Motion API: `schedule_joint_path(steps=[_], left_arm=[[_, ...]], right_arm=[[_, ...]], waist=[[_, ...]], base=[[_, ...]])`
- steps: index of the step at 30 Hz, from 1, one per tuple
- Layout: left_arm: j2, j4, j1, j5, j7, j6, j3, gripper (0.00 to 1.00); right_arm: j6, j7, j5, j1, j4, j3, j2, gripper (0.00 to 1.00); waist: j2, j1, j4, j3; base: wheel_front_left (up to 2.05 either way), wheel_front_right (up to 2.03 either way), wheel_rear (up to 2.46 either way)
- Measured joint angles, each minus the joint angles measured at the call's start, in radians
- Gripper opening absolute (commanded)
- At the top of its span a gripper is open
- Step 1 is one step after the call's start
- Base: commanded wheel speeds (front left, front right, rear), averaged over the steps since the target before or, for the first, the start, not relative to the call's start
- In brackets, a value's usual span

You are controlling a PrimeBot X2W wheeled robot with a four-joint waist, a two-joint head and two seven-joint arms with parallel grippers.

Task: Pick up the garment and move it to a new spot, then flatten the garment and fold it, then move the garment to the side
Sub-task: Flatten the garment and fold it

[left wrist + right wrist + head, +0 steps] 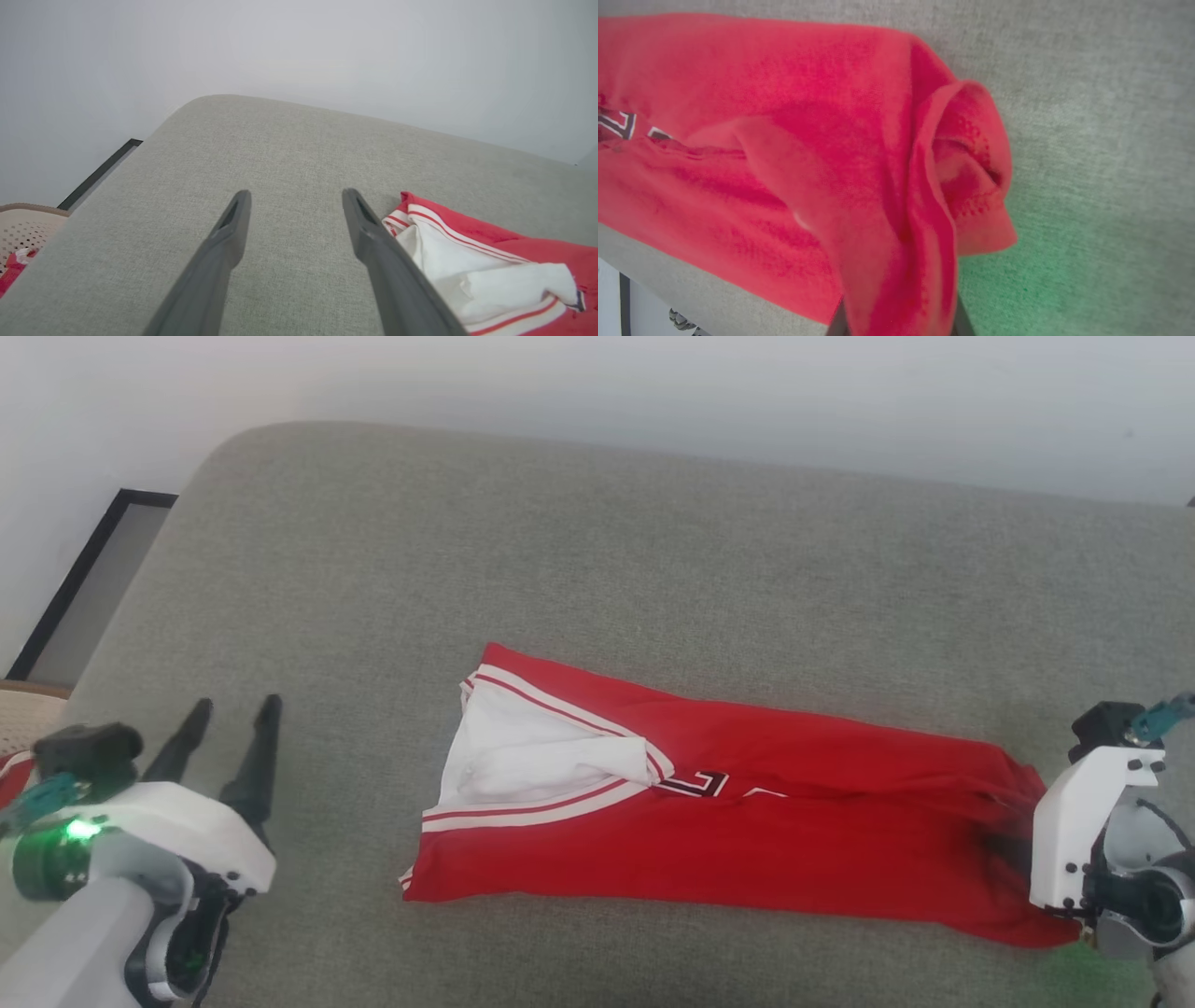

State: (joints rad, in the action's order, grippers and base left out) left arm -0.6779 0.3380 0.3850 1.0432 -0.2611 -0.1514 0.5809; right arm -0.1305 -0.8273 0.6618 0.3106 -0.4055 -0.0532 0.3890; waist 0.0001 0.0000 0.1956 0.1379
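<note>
So my right tool (896, 324) is pinched together on one end of the bright red soft T-shirt with white sleeves and striped trim (747, 821), with the cloth bunched up between its fingers. The shirt lies folded into a long strip on the grey fabric-covered tabletop (560, 541). It stretches away from that tool toward my left one. My left tool (235, 707) has its fingers spread apart, hovering near the sleeve-and-collar end, not touching it.

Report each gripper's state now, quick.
Left gripper: open, holding nothing.
Right gripper: shut on the end of the red shirt.
</note>
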Motion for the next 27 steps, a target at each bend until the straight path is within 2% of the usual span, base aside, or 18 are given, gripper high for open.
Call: schedule_joint_path(steps=[5,10,19,24,27], left_arm=[[0.062,0.028,-0.068,-0.077,0.0,0.052,-0.15,1.0],[0.111,0.042,-0.118,-0.15,0.0,0.096,-0.254,1.0],[0.187,0.067,-0.137,-0.258,0.0,0.152,-0.354,1.0],[0.207,0.083,-0.137,-0.292,0.0,0.174,-0.381,1.0],[0.22,0.093,-0.138,-0.316,0.0,0.189,-0.397,1.0]], right_arm=[[0.0,0.033,0.025,0.02,-0.006,-0.011,0.025,0.0],[0.0,0.072,0.026,0.029,-0.031,0.021,0.069,0.0],[0.0,0.107,-0.038,0.056,-0.109,0.152,0.154,0.0],[0.0,0.101,-0.047,0.074,-0.11,0.146,0.163,0.0],[0.0,0.066,-0.02,0.071,-0.04,0.109,0.16,0.0]], waist=[[0.0,0.0,-0.017,0.008],[0.0,0.0,-0.041,0.013],[0.0,0.0,-0.074,0.031],[0.0,0.0,-0.087,0.034],[0.0,0.0,-0.097,0.026]], base=[[0.0,0.0,0.0],[0.0,0.0,0.0],[0.0,0.0,0.0],[0.0,0.0,0.0],[0.0,0.0,0.0]])
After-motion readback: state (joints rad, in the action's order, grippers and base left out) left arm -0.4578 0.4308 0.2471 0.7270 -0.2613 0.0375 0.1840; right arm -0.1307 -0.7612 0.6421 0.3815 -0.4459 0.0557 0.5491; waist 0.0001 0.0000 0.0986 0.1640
